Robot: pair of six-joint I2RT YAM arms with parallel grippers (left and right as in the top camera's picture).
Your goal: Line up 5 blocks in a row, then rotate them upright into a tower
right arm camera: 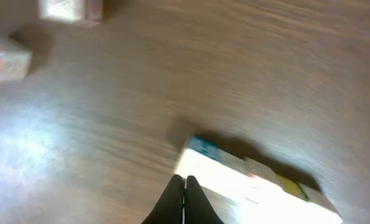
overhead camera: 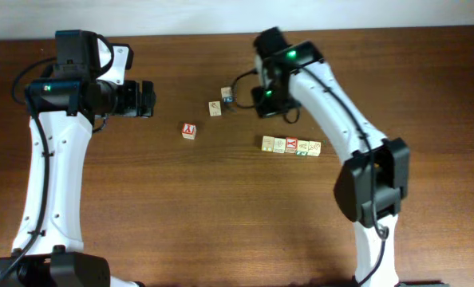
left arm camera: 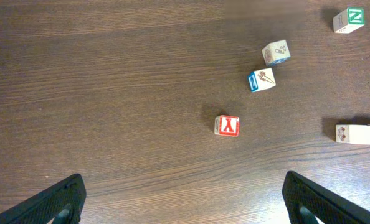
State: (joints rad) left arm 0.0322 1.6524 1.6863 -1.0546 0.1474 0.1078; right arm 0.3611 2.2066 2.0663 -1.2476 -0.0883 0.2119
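The right end effector [right arm camera: 185, 186], pinched together and empty, is moving well above the table near the blocks [overhead camera: 291, 146], five touching in a row right of centre. How many are already turned I cannot tell. Beyond, upper left, the left end effector [left arm camera: 182, 180] gapes, idle.

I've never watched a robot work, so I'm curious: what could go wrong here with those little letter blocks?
The shut right gripper is moving well above the table near the row of blocks, which lie side by side; nudging one could drag its neighbours askew. The blue-faced block and the loose block beside it lie close together, so the open left gripper might bump one reaching the other.
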